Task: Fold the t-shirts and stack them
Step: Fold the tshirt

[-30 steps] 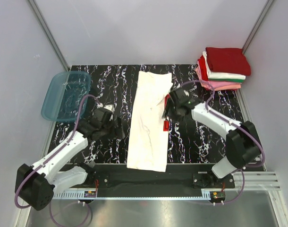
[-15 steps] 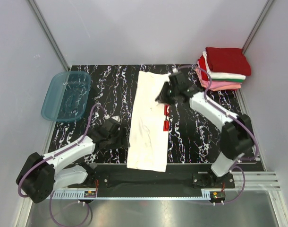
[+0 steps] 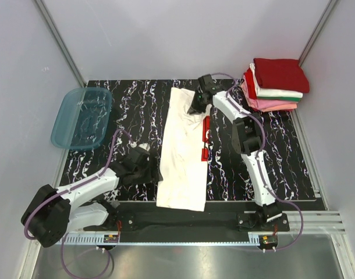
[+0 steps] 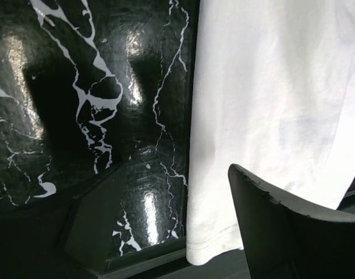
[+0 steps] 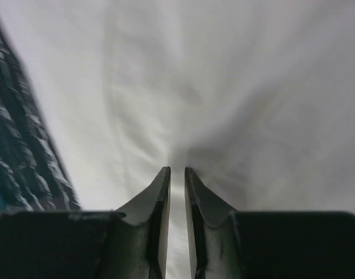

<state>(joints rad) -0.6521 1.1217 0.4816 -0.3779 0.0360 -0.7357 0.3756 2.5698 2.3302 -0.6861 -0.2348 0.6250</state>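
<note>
A white t-shirt (image 3: 180, 151) lies folded into a long strip down the middle of the black marbled table, a red print (image 3: 205, 136) showing along its right edge. My right gripper (image 3: 196, 104) is over the middle of the strip's far part. In the right wrist view its jaws (image 5: 176, 170) are nearly shut over the white cloth (image 5: 224, 87), nothing between them. My left gripper (image 3: 154, 172) stands open at the strip's near left edge. One finger (image 4: 294, 232) hangs over the hemmed corner (image 4: 215, 244), nothing held. More folded t-shirts, dark red, white and pink, sit stacked (image 3: 276, 84) at the back right.
A translucent teal tub (image 3: 81, 116) sits at the back left of the table. The arms' mounting rail (image 3: 183, 220) runs along the near edge just below the shirt's hem. Grey walls enclose the table on three sides.
My right gripper travelled from the shirt's right edge by the print up over its far part and closed almost fully. My left gripper slid nearer, to the shirt's left edge.
</note>
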